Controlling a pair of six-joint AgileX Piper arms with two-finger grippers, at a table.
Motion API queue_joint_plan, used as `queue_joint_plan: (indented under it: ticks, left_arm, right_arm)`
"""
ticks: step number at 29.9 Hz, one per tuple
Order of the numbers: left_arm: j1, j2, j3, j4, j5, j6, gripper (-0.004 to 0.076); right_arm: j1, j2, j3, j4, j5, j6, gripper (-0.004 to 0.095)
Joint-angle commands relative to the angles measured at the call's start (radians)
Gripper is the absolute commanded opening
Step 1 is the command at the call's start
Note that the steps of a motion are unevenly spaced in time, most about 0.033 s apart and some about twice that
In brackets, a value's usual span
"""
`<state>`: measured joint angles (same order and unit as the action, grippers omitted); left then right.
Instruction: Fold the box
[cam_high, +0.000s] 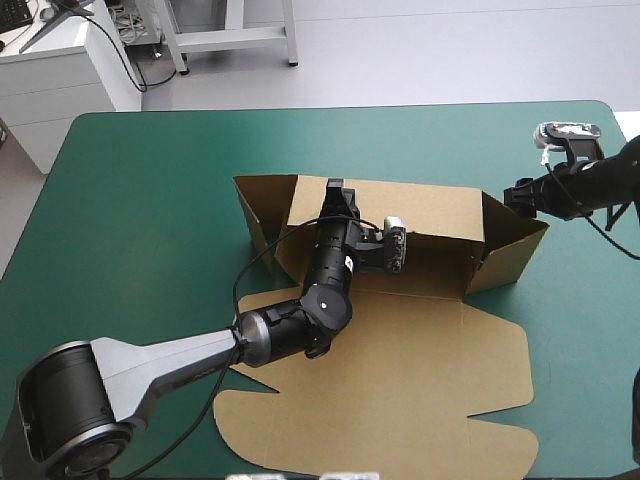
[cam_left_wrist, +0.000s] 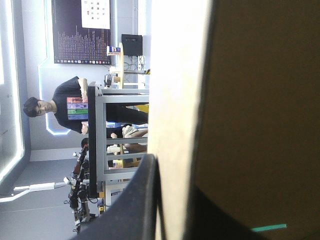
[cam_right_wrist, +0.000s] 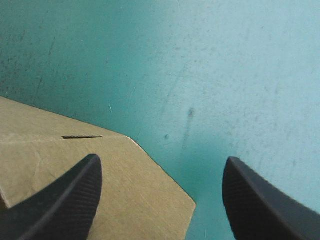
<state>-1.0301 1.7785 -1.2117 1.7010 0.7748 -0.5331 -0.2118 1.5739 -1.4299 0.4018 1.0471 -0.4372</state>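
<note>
Partway — box (cam_high: 400, 375) centred on the desk (cam_high: 140, 200), rear and side walls raised, front panels flat toward 6 o'clock, untucked. Left tool (cam_high: 337, 192) pinches the rear wall; right tool (cam_right_wrist: 162, 162) spread at its 3 o'clock corner.

Looking like a robotics lab: a left arm (cam_high: 180, 350) and a right arm (cam_high: 590, 185) are reaching over a teal-green covered table (cam_high: 150, 180). Beyond it, a white cabinet (cam_high: 50, 80) is trailing black cables (cam_high: 122, 52), and white metal frame legs (cam_high: 230, 36) are standing on grey floor (cam_high: 450, 50).

light: bright, even | shadows: soft, inside box (cam_high: 430, 268) walls | left wrist view: box backlit, dark
</note>
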Motion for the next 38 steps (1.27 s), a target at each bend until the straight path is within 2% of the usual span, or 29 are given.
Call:
queue_joint_plan:
  ticks: [1, 8, 18, 24, 29, 34, 38]
  left_arm:
    - [-0.005, -0.034, -0.012, -0.053, -0.013, -0.017, -0.0008]
    - [-0.005, -0.034, -0.027, -0.061, 0.012, -0.193, -0.0008]
    - [-0.005, -0.034, -0.075, -0.065, 0.021, -0.209, -0.0008]
    - [-0.005, -0.034, -0.075, -0.083, 0.034, -0.331, -0.0008]
    - [-0.003, -0.034, -0.075, -0.093, 0.036, -0.335, -0.0008]
    - [0.017, -0.034, -0.075, -0.106, 0.035, -0.333, -0.0008]
    - [0.024, -0.034, -0.075, -0.106, 0.019, -0.325, -0.0008]
  right_arm:
    - [0.002, -0.07, 0.066, 0.01, 0.014, -0.048, 0.0621]
    - [0.0, -0.075, 0.069, 0.012, -0.032, -0.023, 0.0621]
    - [0.0, -0.075, 0.004, -0.032, -0.064, 0.048, 0.0621]
    - [0.0, -0.075, -0.068, -0.099, -0.045, 0.09, 0.0621]
    - [0.0, -0.065, -0.067, -0.096, -0.021, 0.092, 0.0621]
    - [0.0, -0.055, -0.061, -0.08, 0.067, 0.072, 0.0621]
    - [0.0, -0.105, -0.033, -0.055, 0.067, 0.064, 0.0621]
